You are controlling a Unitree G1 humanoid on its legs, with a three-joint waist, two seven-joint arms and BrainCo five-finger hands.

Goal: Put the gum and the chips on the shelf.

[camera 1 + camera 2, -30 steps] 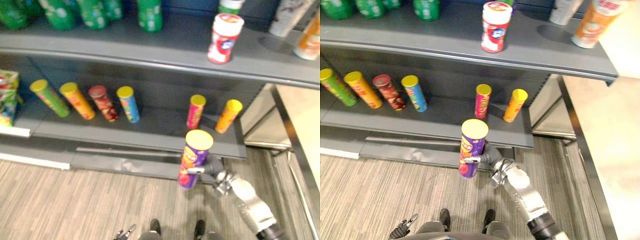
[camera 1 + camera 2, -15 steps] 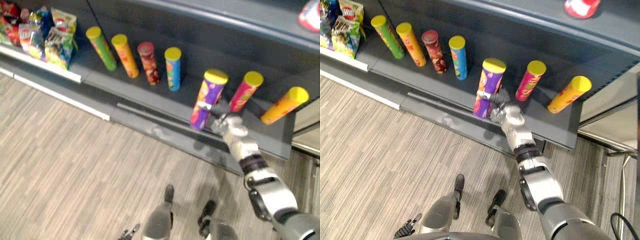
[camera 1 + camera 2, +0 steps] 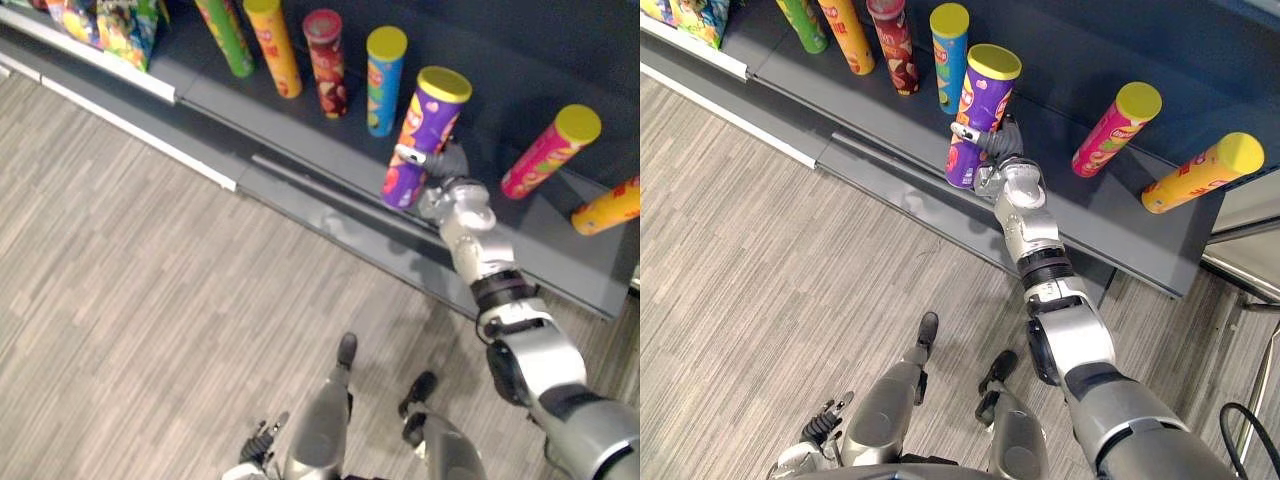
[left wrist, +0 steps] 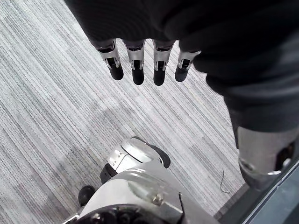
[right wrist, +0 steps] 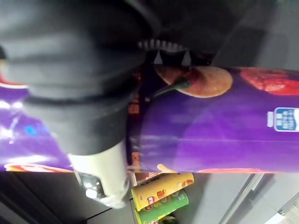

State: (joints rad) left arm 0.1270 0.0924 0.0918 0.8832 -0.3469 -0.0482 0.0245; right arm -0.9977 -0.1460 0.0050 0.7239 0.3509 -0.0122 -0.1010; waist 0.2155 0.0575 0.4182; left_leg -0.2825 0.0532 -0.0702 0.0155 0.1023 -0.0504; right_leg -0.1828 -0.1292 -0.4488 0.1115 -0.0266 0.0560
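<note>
One item looks almost placed: the right hand (image 3: 1000, 150) is clamped round the purple chips can (image 3: 985, 95), upright at the low shelf's (image 3: 1110, 220) front edge and not yet released, while the left hand (image 4: 136, 65) hangs straight-fingered over the floor (image 4: 46, 116)

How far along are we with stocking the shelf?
Done: nothing I can confirm; where the gum is I cannot tell. In hand: the right hand grips the purple chips can, its base low over the shelf beside the blue can. Remaining: set it down and release. The left hand hangs open over the floor.
</note>
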